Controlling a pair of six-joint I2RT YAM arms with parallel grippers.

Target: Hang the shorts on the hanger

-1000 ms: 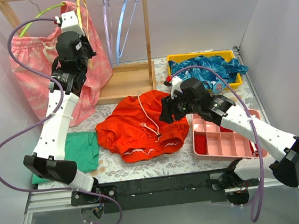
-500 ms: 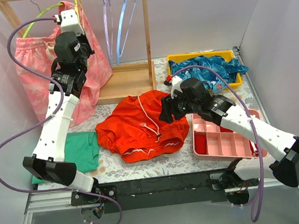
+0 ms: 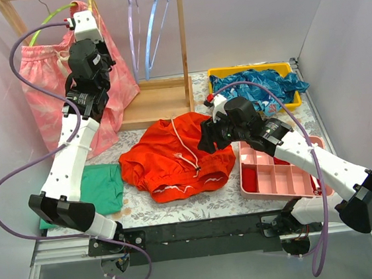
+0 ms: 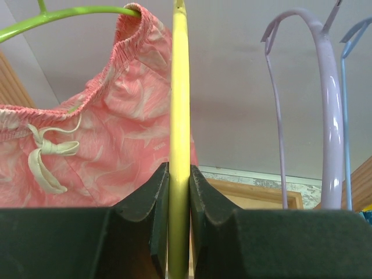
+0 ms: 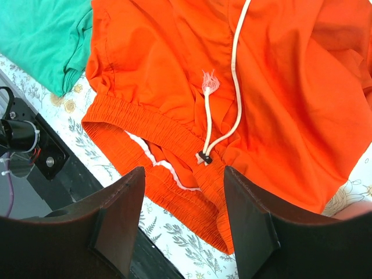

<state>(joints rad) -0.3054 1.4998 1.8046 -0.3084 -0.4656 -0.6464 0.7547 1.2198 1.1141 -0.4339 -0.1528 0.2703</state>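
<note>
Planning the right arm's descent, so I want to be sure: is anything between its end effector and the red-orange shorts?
Nothing visible does. The right end effector is open with the shorts directly beyond its fingers; the green cloth lies off to one side, clear of that path.

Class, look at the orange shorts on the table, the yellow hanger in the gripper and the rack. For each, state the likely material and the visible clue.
The shorts: thin matte cloth, perhaps synthetic. They fold softly and the waistband is gathered.
The hanger: probably plastic. It is smooth and glossy, in one even colour.
The rack: apparently unpainted wood, tan with faint grain lines.
</note>
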